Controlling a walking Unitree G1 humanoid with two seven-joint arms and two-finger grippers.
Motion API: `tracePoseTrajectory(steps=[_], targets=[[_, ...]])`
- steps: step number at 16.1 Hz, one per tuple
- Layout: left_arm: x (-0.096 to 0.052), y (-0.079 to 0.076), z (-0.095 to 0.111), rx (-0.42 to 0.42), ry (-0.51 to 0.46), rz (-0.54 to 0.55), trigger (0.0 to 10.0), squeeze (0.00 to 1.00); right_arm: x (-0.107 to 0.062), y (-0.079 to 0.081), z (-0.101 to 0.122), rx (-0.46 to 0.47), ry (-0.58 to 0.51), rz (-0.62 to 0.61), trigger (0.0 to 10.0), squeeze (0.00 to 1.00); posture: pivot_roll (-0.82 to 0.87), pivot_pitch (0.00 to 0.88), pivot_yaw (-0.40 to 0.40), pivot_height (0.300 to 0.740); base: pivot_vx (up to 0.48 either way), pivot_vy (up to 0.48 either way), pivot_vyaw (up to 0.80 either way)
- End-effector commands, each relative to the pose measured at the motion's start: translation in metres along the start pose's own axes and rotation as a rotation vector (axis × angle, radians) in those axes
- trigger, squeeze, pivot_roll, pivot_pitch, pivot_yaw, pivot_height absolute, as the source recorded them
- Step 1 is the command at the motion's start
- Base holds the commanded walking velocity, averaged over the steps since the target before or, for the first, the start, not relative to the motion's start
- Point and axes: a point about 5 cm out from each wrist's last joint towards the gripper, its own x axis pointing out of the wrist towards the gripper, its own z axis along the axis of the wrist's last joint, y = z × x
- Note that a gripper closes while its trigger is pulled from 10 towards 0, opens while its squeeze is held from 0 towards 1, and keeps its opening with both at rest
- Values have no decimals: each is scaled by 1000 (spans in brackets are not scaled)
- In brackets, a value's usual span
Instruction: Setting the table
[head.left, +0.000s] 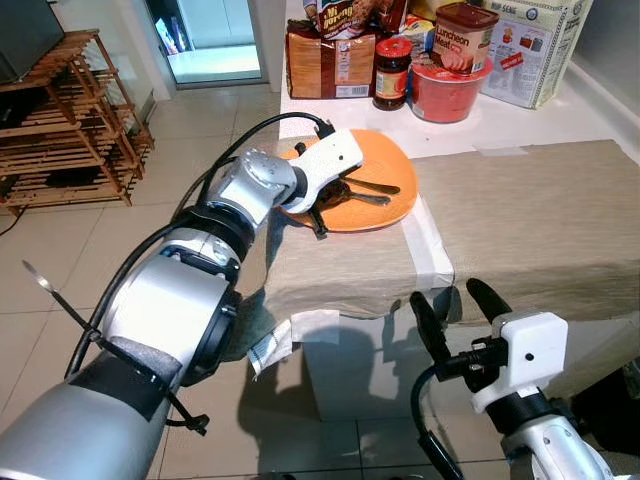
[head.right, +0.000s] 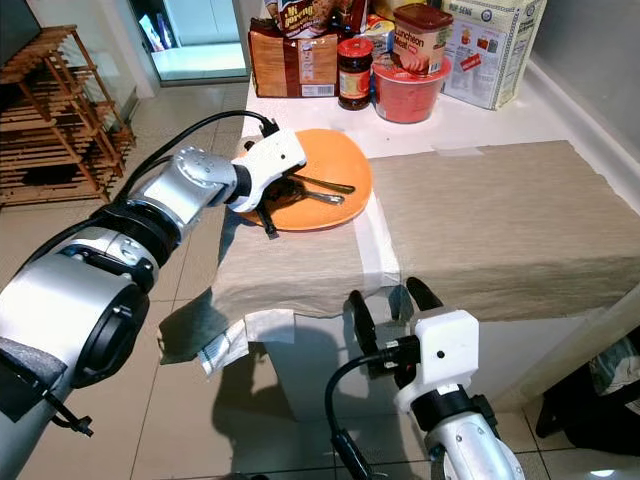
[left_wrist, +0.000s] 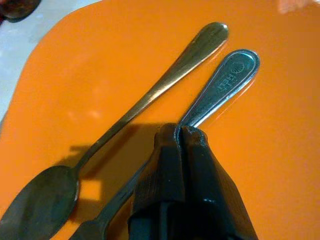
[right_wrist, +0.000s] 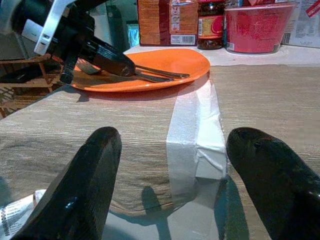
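Although the orange plate (head.left: 385, 190) already lies on the beige cloth (head.left: 520, 220) at the cloth's 10 o'clock corner, the table looks only just begun: both pieces of cutlery are on the plate rather than laid beside it. The left gripper (left_wrist: 181, 131) reaches over the plate with its jaws pinched shut on the handle of one utensil (left_wrist: 227, 82), the stamped handle end poking out beyond the fingertips. A spoon (left_wrist: 125, 117) lies alongside it on the plate, untouched. My reading is that the held piece must be lifted off and set on the cloth, then the spoon, so most of the work remains.

The right gripper (right_wrist: 170, 175) hovers off the near edge of the surface at about 5 o'clock from the plate, jaws spread wide and holding nothing.

The working end of the gripped utensil is hidden under the left fingers, so I cannot tell whether it is a fork or a knife. Jars and packets (head.left: 440, 60) crowd the surface at 12 o'clock, partly cut off by the frame.
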Motion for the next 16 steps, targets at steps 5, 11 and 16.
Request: tracePoseTrajectory(steps=[5,11,16], targets=[[-8,7,10,42,-33,-29,0,0,4,3,-3,6,-1,24,10000,0,-159,49,99,740,0,0,0],[-10,3,-3,71,-7,-98,0,0,4,4,-8,12,10,26,10000,0,-130,53,95,740,0,0,0],[-9,16,24,115,-86,117,10000,0,7,5,-9,10,6,35,10000,0,-136,58,95,740,0,0,0]])
